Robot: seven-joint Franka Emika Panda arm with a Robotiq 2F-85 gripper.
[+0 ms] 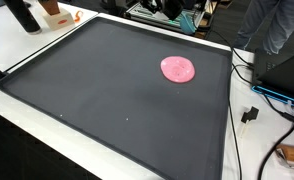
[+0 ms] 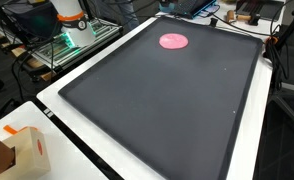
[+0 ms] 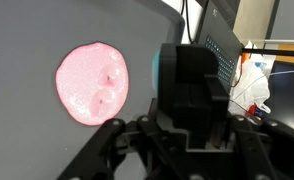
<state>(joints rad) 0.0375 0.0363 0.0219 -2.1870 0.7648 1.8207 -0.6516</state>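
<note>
**Pink disc alone on the mat, gripper off to one side**

A flat pink disc [image 3: 92,83] with an uneven rim and two shallow dents lies on the dark mat [image 1: 87,100]. In both exterior views it sits toward a far corner [image 1: 178,69] [image 2: 174,41], well apart from everything else. The mat covers most of a white table [image 1: 22,50]. Cables [image 1: 249,72] trail past one edge, and a cardboard box [image 2: 17,150] stands beyond the opposite end.

In the wrist view the gripper [image 3: 187,125] fills the lower right, with the disc beside its housing rather than under it. The fingertips fall outside the picture, so it cannot be told how far the jaws stand open — a black thing with a teal face shows in their hold. The first exterior view shows the gripper at its top edge.

By the look of it, this is an approach stage, with the disc untouched. Gripping it would call for emptying the jaws, centring them over the disc and coming down low — it is thin, so it offers only its edge to pinch.
</note>
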